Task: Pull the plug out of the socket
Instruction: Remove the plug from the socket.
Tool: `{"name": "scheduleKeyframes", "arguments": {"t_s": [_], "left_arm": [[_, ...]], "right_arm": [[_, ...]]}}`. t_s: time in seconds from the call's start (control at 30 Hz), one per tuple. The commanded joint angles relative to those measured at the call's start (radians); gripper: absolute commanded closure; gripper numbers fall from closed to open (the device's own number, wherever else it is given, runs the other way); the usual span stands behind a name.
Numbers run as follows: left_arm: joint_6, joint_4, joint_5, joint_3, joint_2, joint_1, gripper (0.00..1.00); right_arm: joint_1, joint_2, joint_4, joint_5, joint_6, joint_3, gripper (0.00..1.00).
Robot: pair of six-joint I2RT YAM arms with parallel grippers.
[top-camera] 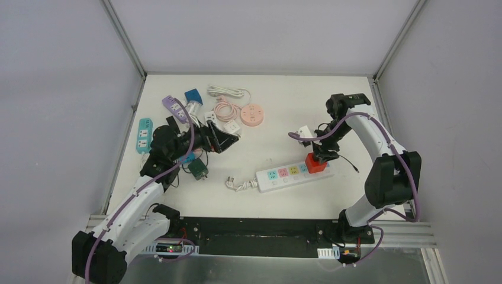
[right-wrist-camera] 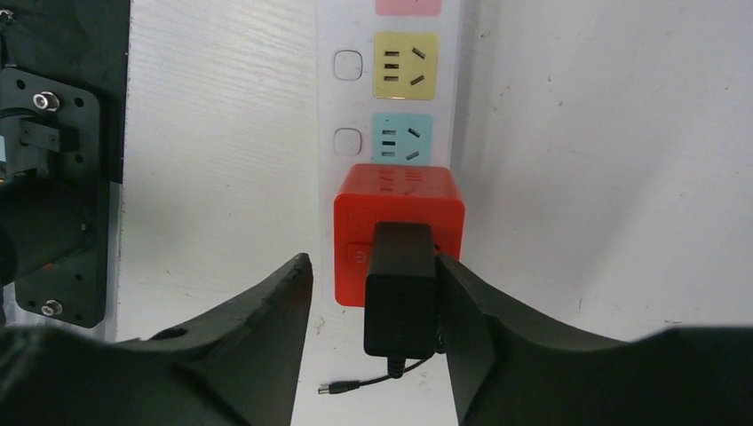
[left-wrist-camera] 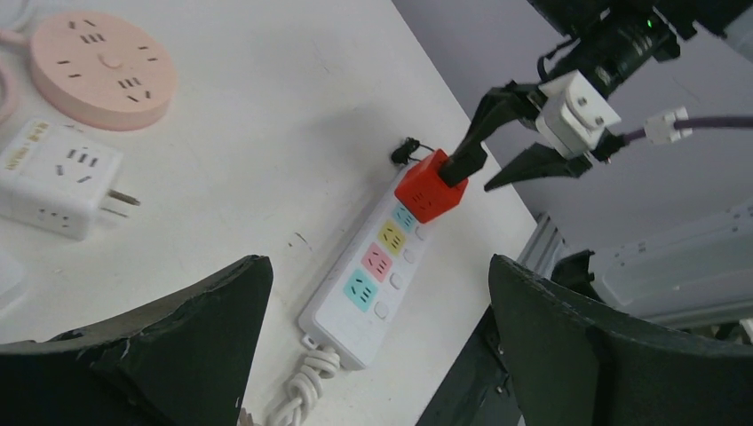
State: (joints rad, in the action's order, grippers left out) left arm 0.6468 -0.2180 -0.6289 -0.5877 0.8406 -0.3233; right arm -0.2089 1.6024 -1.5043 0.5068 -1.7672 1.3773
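Two risks: the right gripper [right-wrist-camera: 373,266], jaws apart and straddling the black rectangular plug [right-wrist-camera: 401,297], may drag the red cube socket [right-wrist-camera: 400,200] off the white power strip [right-wrist-camera: 355,98], toward the surface's near right corner, or lift the unheld strip. The left gripper [top-camera: 225,141] hangs wide apart, empty, well away.

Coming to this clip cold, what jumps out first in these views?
The red cube adapter sits at the right end of the white power strip, with a black plug pushed into it. The right end effector straddles that plug, one finger against it and a gap on the other side. At far left, a cluster of coloured sockets surrounds the wide-open left end effector.
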Motion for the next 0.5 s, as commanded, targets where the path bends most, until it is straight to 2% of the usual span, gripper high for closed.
{"name": "scheduleKeyframes", "arguments": {"t_s": [0.0,0.27,0.37,0.47], "left_arm": [[-0.14,-0.11,0.059,0.045,-0.029,-0.135,0.05],[-0.471,-0.199,0.159,0.076,0.093,-0.389,0.02],[-0.542,-0.285,0.163,0.072,0.201,-0.448,0.01],[-0.611,-0.312,0.17,0.02,0.323,-0.499,0.01]], "right_arm": [[-0.009,-0.054,0.029,-0.021,0.008,-0.018,0.47],[-0.011,-0.071,0.078,-0.049,0.04,-0.039,0.6],[-0.01,-0.071,0.079,-0.05,0.046,-0.039,0.6],[-0.01,-0.076,0.091,-0.051,0.064,-0.042,0.56]]}}
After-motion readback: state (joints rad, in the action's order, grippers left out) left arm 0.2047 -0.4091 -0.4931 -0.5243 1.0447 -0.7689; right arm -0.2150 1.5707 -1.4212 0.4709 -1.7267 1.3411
